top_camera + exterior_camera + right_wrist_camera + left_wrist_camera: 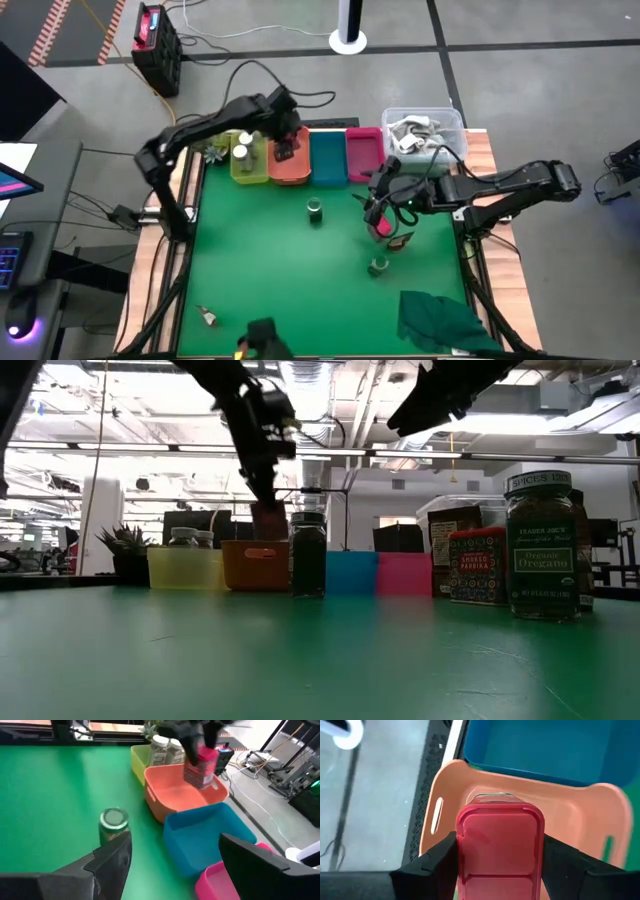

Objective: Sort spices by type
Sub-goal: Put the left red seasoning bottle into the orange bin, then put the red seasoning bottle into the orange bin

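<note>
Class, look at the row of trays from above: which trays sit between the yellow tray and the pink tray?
In the high view, two trays: the orange tray, beside the yellow tray, then the blue tray, beside the pink tray.

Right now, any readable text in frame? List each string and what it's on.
"TRADER JOE'S Organic Oregano": label of the green-lidded jar in the low view.
"SPICES": its lid edge; the rest of that line is unreadable.
"SMOKED PAPRIKA": red tin beside that jar.
White-capped jars in the yellow tray: labels too blurred to read.
Red tin held in the left gripper: no text visible.
</note>
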`<state>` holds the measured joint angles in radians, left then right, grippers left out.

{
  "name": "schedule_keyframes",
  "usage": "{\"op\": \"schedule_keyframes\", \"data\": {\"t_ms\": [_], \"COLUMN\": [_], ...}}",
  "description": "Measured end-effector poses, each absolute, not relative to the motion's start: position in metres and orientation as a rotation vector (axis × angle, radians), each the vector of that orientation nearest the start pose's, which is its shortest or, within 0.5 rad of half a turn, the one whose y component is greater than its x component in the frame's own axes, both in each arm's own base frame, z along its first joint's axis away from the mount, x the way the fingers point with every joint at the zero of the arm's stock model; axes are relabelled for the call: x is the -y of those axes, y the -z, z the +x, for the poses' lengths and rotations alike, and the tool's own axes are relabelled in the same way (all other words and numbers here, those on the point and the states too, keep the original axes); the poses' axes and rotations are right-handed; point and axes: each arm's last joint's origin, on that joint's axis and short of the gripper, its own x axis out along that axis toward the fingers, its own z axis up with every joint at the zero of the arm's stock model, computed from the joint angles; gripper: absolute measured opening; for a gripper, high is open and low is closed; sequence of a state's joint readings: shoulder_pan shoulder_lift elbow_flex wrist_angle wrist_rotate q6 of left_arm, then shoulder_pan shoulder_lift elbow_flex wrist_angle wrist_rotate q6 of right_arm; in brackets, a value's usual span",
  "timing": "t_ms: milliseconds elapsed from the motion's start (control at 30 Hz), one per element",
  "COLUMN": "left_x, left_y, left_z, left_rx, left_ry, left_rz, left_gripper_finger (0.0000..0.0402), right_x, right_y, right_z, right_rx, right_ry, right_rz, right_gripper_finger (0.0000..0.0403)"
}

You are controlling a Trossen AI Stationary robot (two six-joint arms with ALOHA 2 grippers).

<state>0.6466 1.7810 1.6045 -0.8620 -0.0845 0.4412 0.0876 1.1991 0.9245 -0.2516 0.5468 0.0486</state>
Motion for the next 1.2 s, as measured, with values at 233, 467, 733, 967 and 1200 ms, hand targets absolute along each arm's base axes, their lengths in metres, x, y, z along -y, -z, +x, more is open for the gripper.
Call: {"op": "schedule_keyframes", "data": {"t_ms": [233, 467, 733, 967, 1200], "left_x": [-0.264, -0.269, -0.264, -0.254, -0.224], "left_y": [-0.260, -0.246, -0.246, -0.276, -0.325], "left_z": [0.304, 0.305, 0.310, 0.314, 0.312], "left_rx": [-1.227, -1.270, -1.283, -1.267, -1.142], "left_ry": [-0.320, -0.280, -0.289, -0.337, -0.375], "left_rz": [0.135, 0.130, 0.159, 0.247, 0.260], "left_gripper_finger": [0.0222, 0.0228, 0.0280, 0.0290, 0.0290], "right_x": [-0.017, -0.019, -0.019, -0.019, -0.024], "right_y": [-0.287, -0.275, -0.273, -0.273, -0.281], "right_z": [0.253, 0.251, 0.250, 0.250, 0.240], "right_rx": [-0.536, -0.559, -0.563, -0.563, -0.545], "right_ry": [0.436, 0.436, 0.441, 0.440, 0.433], "right_rz": [-0.095, -0.083, -0.076, -0.083, -0.117], "right_gripper_finger": [0.0326, 0.0326, 0.0326, 0.0326, 0.0326]}}
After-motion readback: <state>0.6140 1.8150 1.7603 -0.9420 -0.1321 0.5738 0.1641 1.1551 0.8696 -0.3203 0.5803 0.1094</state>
